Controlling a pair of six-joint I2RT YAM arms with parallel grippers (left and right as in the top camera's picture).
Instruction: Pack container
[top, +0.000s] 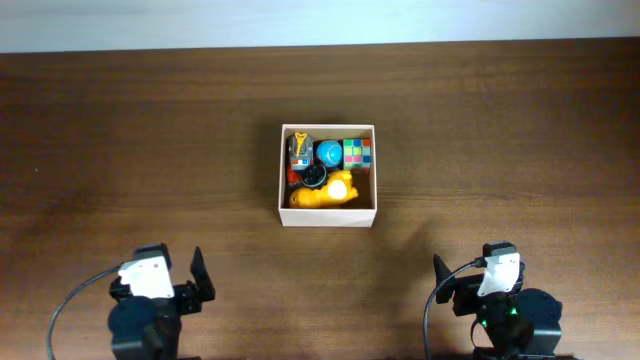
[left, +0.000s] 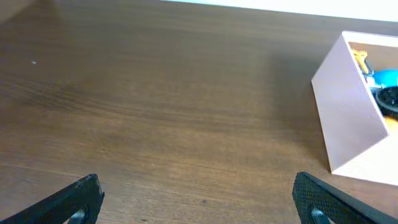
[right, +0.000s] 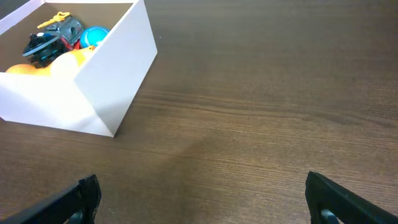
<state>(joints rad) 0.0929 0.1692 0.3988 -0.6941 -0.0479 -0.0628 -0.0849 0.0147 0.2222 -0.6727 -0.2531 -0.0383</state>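
Note:
The container (top: 329, 216) is a square cream-white box at the table's middle. Inside it lie a yellow toy (top: 322, 192), a colour cube (top: 357, 152), a blue ball (top: 329, 153), a black toy (top: 315, 176) and a grey-and-orange toy (top: 299, 152). It also shows at the right edge of the left wrist view (left: 348, 112) and at the top left of the right wrist view (right: 93, 87). My left gripper (left: 199, 202) is open and empty at the front left, far from the box. My right gripper (right: 202, 202) is open and empty at the front right.
The dark wooden table (top: 150, 150) runs wide to both sides of the box. A pale wall strip (top: 320, 20) borders its far edge. Both arm bases sit at the front edge.

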